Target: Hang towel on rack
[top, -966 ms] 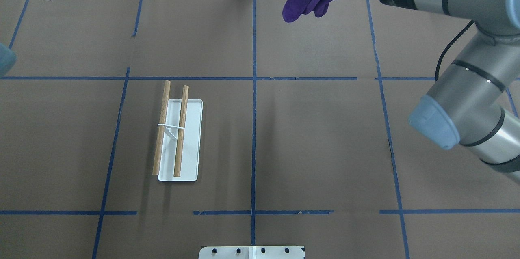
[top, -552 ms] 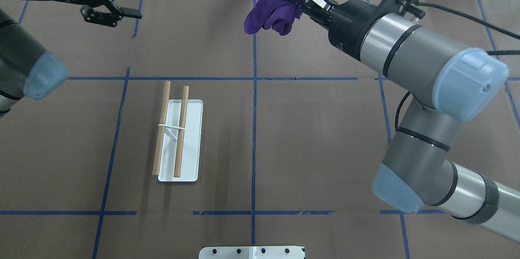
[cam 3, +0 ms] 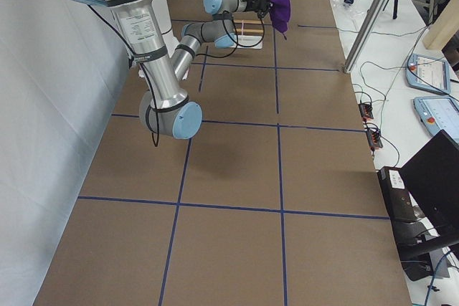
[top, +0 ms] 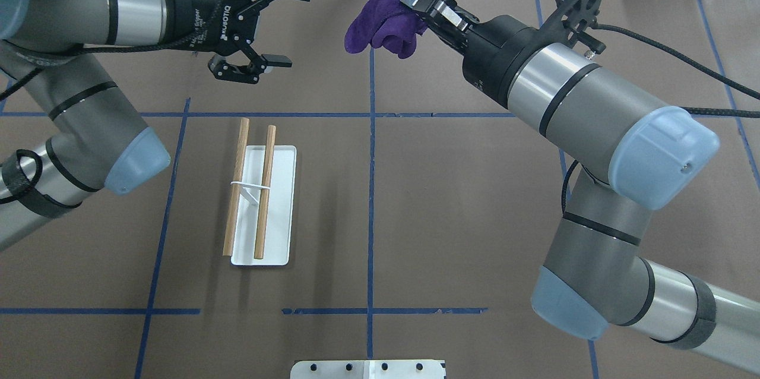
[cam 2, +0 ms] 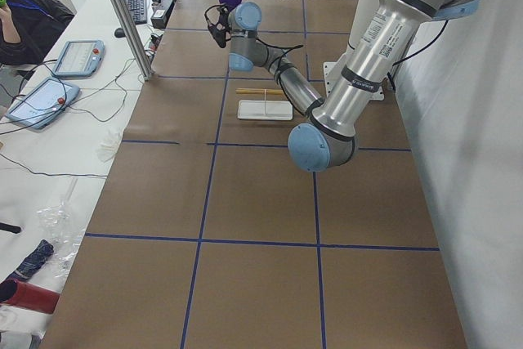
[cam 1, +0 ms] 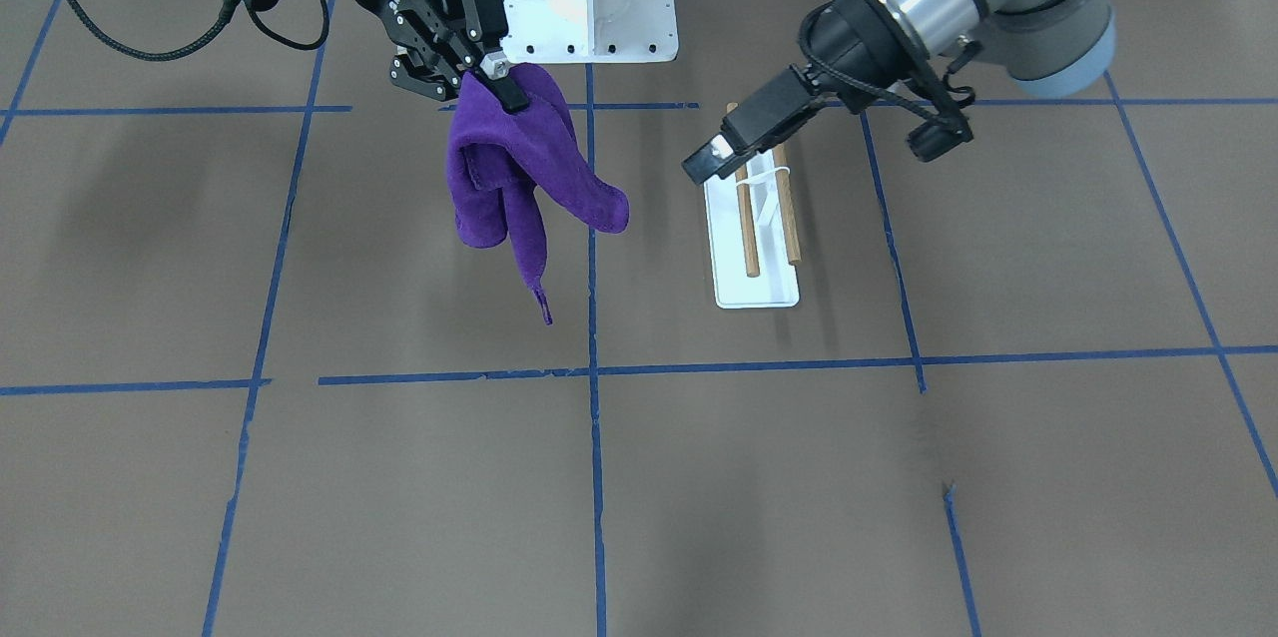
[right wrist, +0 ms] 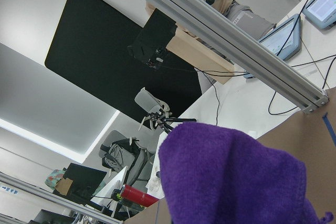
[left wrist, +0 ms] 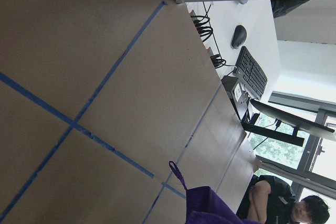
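- The right gripper (top: 418, 2) has its fingers clamped together on the upper edge of a purple towel (top: 386, 16).
- The towel is held up in the air over the far middle of the counter (top: 463, 218), at the blue tape line (top: 370, 189) that runs down the centre.
- In the front-facing view the towel (cam 1: 509, 168) hangs from the right gripper (cam 1: 494, 78) in loose folds. One flap sticks out sideways and a thin loop (cam 1: 545, 310) dangles at the lowest point.
- The towel is well apart from the rack (top: 264, 189) and touches neither rod.
- The left gripper (top: 288, 27) is raised over the far left part of the counter. Its fingers (top: 278, 60) are spread wide apart with nothing between them, and they point toward the towel.
- There is a clear gap between the left gripper and the towel.
- The rack stands on the left half of the counter, nearer than both grippers, on a flat white base (top: 280, 218).
- Its two wooden rods, the left rod (top: 236, 189) and the right rod (top: 265, 201), lie side by side and run from near to far. A white support (top: 249, 186) crosses them at mid-length.
- Both rods are bare.
- The foot of the white robot pedestal (top: 368, 369) shows at the near edge of the counter.
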Robot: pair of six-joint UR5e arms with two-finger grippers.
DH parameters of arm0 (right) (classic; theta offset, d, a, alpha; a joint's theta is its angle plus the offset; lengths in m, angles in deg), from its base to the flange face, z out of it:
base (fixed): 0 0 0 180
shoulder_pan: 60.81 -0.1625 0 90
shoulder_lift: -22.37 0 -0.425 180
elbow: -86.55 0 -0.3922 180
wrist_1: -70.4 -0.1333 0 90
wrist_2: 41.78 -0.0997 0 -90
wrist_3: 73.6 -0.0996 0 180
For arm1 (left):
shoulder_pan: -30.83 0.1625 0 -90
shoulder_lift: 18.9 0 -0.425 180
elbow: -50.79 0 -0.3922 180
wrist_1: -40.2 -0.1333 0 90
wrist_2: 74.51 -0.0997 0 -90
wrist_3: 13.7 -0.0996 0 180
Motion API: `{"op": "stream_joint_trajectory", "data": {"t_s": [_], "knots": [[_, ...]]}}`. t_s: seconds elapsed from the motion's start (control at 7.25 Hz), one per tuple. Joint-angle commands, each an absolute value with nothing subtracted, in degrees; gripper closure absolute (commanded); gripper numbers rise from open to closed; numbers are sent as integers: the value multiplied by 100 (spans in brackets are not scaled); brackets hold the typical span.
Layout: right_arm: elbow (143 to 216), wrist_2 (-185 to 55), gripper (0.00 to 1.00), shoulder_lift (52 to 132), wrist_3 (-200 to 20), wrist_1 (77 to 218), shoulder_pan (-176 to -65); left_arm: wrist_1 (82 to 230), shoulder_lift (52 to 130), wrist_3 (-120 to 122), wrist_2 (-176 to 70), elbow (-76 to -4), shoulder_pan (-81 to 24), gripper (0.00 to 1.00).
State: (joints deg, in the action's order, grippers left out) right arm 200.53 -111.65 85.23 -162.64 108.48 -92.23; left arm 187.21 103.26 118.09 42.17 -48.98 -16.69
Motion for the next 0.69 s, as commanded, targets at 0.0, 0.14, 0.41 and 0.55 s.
{"op": "stream_joint_trajectory", "data": {"t_s": [0.0, 0.14, 0.41, 0.55], "knots": [[20063, -11052, 100, 8477, -16246, 10846, -9219, 18724, 10546, 12199, 4098, -4827, -1401, 0], [20063, -11033, 100, 8477, -16246, 10846, -9219, 18724, 10582, 12288, 4098, -4809, -1339, 0], [20090, -11033, 100, 8486, -16246, 10680, -9210, 18724, 10774, 12393, 4089, -4564, -1294, 0], [20090, -11025, 100, 8494, -16246, 10653, -9166, 18716, 10836, 12429, 4089, -4484, -1294, 0]]}}
